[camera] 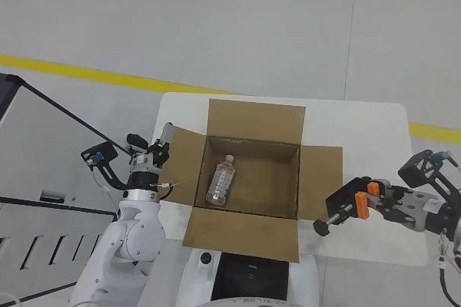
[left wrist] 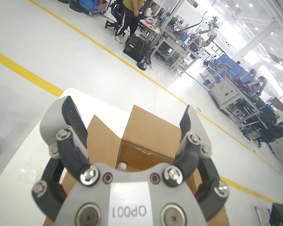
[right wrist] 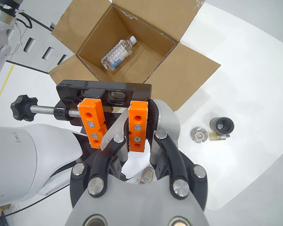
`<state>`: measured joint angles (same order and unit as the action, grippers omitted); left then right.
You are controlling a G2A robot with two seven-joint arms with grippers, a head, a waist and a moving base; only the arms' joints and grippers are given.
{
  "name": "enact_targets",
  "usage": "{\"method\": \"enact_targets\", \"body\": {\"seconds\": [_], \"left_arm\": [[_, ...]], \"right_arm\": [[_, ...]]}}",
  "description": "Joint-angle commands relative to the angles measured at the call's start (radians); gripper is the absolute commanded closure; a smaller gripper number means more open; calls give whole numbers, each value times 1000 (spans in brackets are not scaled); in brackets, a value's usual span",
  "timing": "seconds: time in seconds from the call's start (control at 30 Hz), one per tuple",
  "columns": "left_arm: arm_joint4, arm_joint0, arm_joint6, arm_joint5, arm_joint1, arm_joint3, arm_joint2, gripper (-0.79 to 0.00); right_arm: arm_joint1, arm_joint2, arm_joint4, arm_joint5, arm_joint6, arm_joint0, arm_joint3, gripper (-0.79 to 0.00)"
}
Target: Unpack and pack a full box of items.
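Right wrist view: the right fingers point(right wrist: 166, 116) are closed on a clamp point(right wrist: 103, 92), pinching one of its orange blocks, with its knobbed screw sticking out sideways. Just beside them, three small metal parts point(right wrist: 198, 135) lie on the tabletop point(right wrist: 238, 71). Beyond the fingertips stands the open box point(right wrist: 184, 71), with a bottle point(right wrist: 119, 52) lying on its floor. The left fingers point(left wrist: 73, 121) are spread wide and hold nothing, and the box is just ahead of them.

With parts out and one bottle in the box, this looks like packing. The next move calls for lowering the clamp into the open box, then releasing it.

As for writing, a white sticker point(left wrist: 128, 209) with a short code sits behind the left fingers. The bottle's blue label is too small to read.
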<state>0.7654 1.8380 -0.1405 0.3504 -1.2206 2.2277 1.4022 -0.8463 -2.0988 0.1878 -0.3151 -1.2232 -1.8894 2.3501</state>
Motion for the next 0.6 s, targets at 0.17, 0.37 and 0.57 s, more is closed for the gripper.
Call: {"method": "enact_targets", "body": {"seconds": [0.17, 0.37, 0.57], "left_arm": [[0, 0, 0, 0, 0, 0, 0, -785], [0, 0, 0, 0, 0, 0, 0, -785], [0, 0, 0, 0, 0, 0, 0, -785]], "right_arm": [[15, 74, 15, 103, 68, 155, -59, 0], [36, 249, 47, 143, 18, 343, -73, 0], [36, 474, 112, 185, 20, 460, -85, 0]]}}
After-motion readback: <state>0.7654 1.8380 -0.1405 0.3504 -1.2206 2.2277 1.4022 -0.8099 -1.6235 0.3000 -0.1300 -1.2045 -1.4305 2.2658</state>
